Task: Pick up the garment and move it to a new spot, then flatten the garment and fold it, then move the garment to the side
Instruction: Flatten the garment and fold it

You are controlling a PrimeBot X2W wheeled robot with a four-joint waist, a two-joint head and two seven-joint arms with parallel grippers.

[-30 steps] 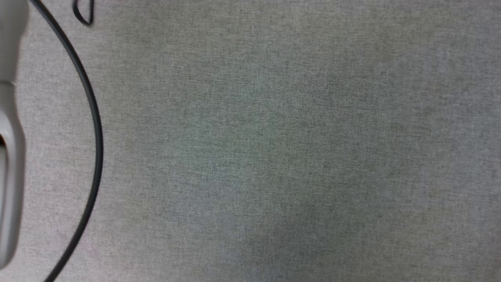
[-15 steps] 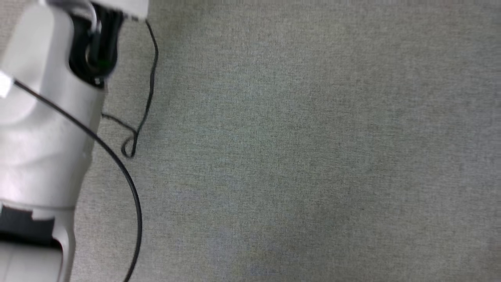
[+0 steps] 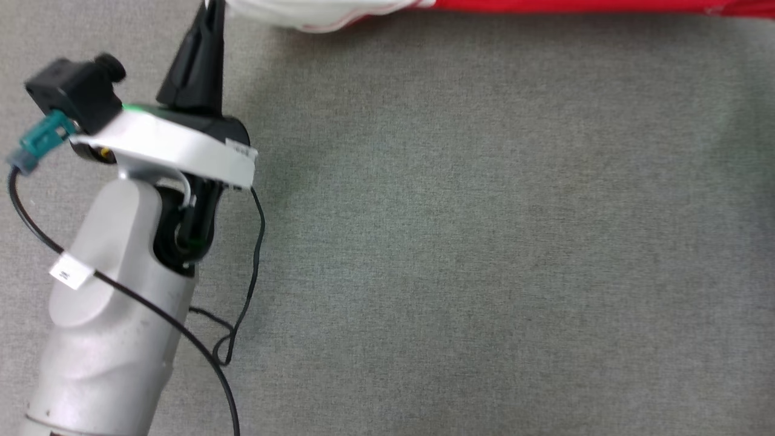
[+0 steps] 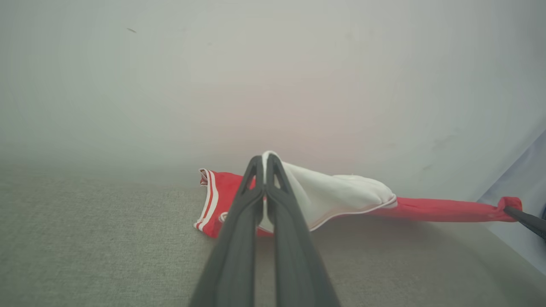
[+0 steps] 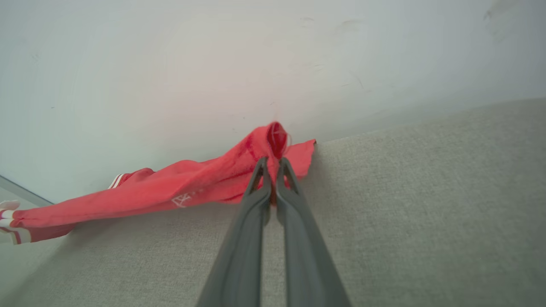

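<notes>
The garment (image 3: pixel 575 5), a red jersey with a white sleeve (image 3: pixel 315 12), lies stretched along the top edge of the head view. My left gripper (image 3: pixel 211 15) points up at the sleeve. In the left wrist view my left gripper (image 4: pixel 264 158) is shut on the white sleeve (image 4: pixel 337 192), lifting it; red-white striped trim (image 4: pixel 210 200) rests on the grey surface. My right gripper (image 5: pixel 272 161) is shut on a bunched red corner of the garment (image 5: pixel 170 192), beside a small white logo (image 5: pixel 182 199). The cloth hangs taut between both grippers.
The work surface (image 3: pixel 484 242) is grey woven fabric. A pale wall (image 4: pixel 273 76) rises just behind the garment. A thin black cable (image 3: pixel 248 290) loops off my left forearm (image 3: pixel 115 315). The right gripper's dark finger (image 4: pixel 527 219) shows at the left wrist view's far right.
The head camera has shifted: my left arm has come fully into the picture and the garment's edge now shows at the top. Both grippers stay shut.
</notes>
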